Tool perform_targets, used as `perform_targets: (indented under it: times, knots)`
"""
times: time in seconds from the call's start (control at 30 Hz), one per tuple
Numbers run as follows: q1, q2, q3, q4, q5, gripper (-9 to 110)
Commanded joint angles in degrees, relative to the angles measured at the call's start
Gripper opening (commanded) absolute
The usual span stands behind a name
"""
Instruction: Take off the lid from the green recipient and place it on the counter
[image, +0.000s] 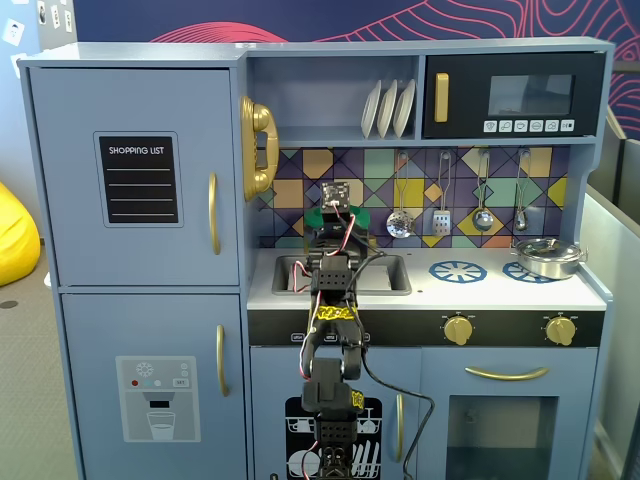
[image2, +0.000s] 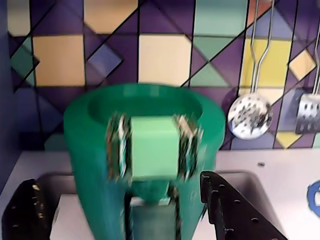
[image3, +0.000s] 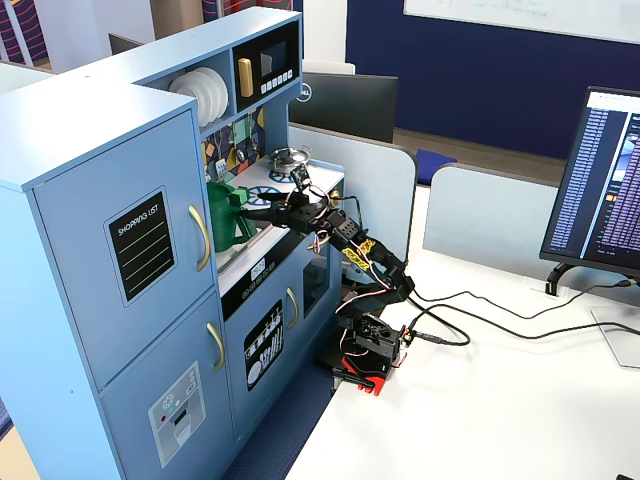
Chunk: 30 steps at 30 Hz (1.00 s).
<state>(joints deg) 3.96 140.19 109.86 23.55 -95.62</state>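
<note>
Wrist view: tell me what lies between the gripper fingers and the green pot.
Nothing shows there. In the wrist view the gripper has its two black fingers low on either side of the green recipient, whose rim looks open, no lid visible.

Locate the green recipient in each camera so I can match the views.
A fixed view: the green recipient peeks out behind the arm, above the sink.
Wrist view: the pot fills the centre, over the sink.
A fixed view: it stands left of centre, at the counter's near end.
Shared landmark: the sink.
</note>
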Motion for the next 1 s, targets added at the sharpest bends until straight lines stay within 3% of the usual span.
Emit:
perform_targets:
  times: [0.0, 0.5, 0.97]
  knots:
    - [1.2, -3.0, -6.7, 0.0, -1.4, 37]
    - [1.3, -11.3, -12.3, -0.8, -0.8, 34]
    - [1.5, -17.9, -13.6, -9.3, -0.3, 32]
